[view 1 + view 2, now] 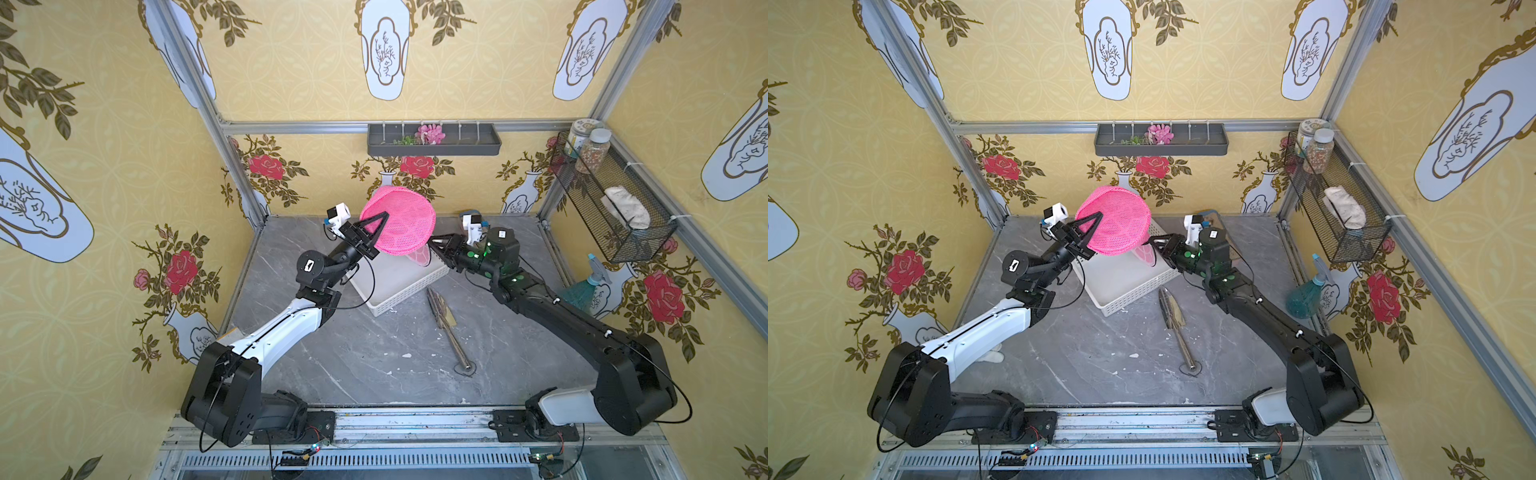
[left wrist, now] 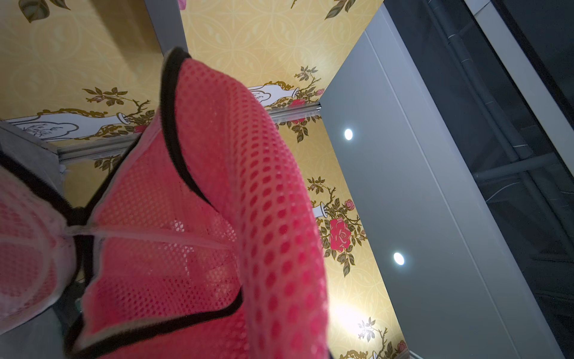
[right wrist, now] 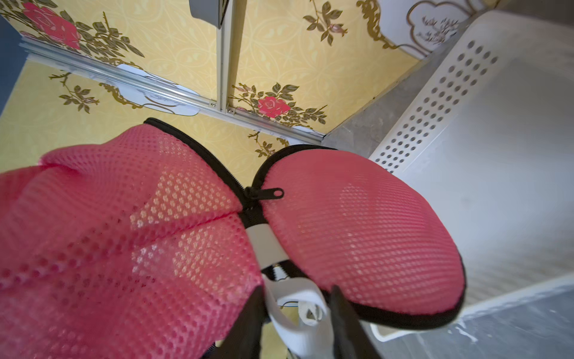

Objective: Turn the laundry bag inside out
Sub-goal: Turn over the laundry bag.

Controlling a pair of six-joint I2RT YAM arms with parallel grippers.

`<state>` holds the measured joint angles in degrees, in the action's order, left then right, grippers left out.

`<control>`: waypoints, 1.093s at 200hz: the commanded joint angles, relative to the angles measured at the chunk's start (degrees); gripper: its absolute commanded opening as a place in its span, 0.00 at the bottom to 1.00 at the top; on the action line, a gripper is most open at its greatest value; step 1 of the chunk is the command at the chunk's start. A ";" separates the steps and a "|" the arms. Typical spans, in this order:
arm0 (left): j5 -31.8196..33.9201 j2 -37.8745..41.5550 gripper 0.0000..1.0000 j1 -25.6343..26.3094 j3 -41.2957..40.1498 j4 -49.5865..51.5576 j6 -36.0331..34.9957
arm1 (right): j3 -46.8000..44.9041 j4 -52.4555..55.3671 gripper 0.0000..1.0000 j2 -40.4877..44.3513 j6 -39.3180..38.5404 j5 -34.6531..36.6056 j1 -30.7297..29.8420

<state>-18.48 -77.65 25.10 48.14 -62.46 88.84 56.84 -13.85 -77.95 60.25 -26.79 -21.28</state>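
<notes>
Top views show left end effector [image 1: 383, 217] pinching laundry bag [image 1: 407, 228], right end effector [image 1: 436, 248] spread.

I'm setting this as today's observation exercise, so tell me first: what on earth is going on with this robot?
The left gripper is clamped on the edge of the pink mesh laundry bag and holds it up above the white basket. The right gripper sits at the bag's lower lobe with its jaws apart, gripping nothing. The bag's black zipper is open. Whether the bag is turned inside out yet cannot be told.
</notes>
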 commanded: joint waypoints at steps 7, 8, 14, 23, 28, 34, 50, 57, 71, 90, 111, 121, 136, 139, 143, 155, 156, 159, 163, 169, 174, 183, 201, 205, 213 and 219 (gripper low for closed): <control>-6.06 1.73 0.00 -1.45 -0.94 3.06 -8.29 | 1.87 23.42 0.75 6.94 -19.44 5.12 4.40; -6.36 1.85 0.00 -1.45 -0.99 3.45 -9.02 | 1.91 23.99 0.75 7.16 -20.07 5.14 4.75; -7.79 2.19 0.00 -1.80 -0.94 5.35 -11.19 | 2.20 27.94 0.76 8.41 -23.60 5.40 6.14; -9.96 2.50 0.00 -2.63 -0.79 7.94 -14.24 | 3.15 33.56 0.76 10.37 -29.24 5.68 7.87; -11.48 2.57 0.00 -3.21 -0.54 9.25 -15.90 | 3.89 36.23 0.77 11.25 -32.51 5.54 8.65; -13.41 2.54 0.00 -3.80 -0.05 11.11 -17.49 | 4.96 39.24 0.76 12.06 -36.22 4.97 9.24; -19.82 1.95 0.00 -4.95 2.22 16.59 -23.16 | 8.95 45.15 0.76 13.21 -45.39 2.01 9.50; -22.28 1.73 0.00 -5.22 3.97 21.02 -26.32 | 10.80 47.15 0.76 13.34 -48.77 0.65 9.22; -26.06 1.45 0.00 -5.33 7.48 31.38 -34.33 | 14.21 48.95 0.72 13.53 -54.22 -1.07 8.16; -28.75 1.52 0.00 -5.35 10.47 41.66 -42.16 | 16.88 48.06 0.70 13.75 -62.19 -1.49 3.57; -31.46 1.93 0.00 -5.33 11.52 46.52 -46.24 | 19.97 46.21 0.70 11.35 -67.58 -2.35 -2.21; -33.22 1.85 0.00 -5.33 11.85 48.10 -47.03 | 22.32 46.40 0.69 9.06 -68.92 -3.60 -3.56; -34.82 1.63 0.00 -5.28 13.08 52.04 -50.36 | 26.10 46.71 0.67 6.29 -71.01 -2.32 -5.27; -35.12 1.55 0.00 -5.32 13.40 52.73 -50.75 | 26.75 46.82 0.67 5.78 -71.69 -2.12 -5.50; -35.41 1.46 0.00 -5.33 13.80 53.93 -51.20 | 27.53 46.87 0.66 5.27 -72.54 -1.64 -5.65; -36.49 0.95 0.00 -5.33 15.25 57.34 -52.88 | 29.61 46.63 0.66 3.52 -73.85 -1.86 -5.69; -36.69 0.89 0.00 -5.33 15.33 57.66 -53.02 | 29.72 46.67 0.66 3.29 -73.90 -2.04 -5.70; -37.11 0.80 0.00 -5.33 15.67 58.23 -53.36 | 30.38 46.76 0.66 2.85 -74.29 -2.46 -5.66; -37.65 0.60 0.00 -5.31 15.98 58.97 -53.77 | 31.28 46.95 0.66 1.94 -74.61 -3.10 -5.70; -38.18 0.52 0.00 -5.33 16.41 60.01 -54.39 | 32.69 47.45 0.65 0.73 -74.72 -4.80 -5.70; -38.36 0.42 0.00 -5.33 16.72 60.67 -54.98 | 33.83 47.89 0.65 -0.33 -74.54 -6.69 -5.70; -38.68 0.43 0.00 -5.32 17.05 61.84 -56.06 | 35.57 47.96 0.65 -2.29 -73.62 -9.50 -5.89; -39.14 0.23 0.00 -5.33 17.90 64.27 -57.92 | 37.66 46.93 0.65 -4.68 -72.74 -11.70 -6.98; -39.17 0.19 0.00 -5.33 18.07 64.87 -58.29 | 37.92 46.62 0.65 -4.97 -72.65 -11.75 -7.31; -39.26 -0.04 0.00 -5.28 18.43 65.79 -58.90 | 38.33 46.20 0.65 -5.63 -72.71 -12.17 -7.70; -39.40 -0.08 0.00 -5.33 18.52 66.21 -59.12 | 38.57 45.90 0.64 -6.15 -72.66 -12.68 -7.89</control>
<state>-55.75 -77.21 19.84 65.98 -0.27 33.85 94.11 33.41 -82.76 -12.08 -35.24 -28.32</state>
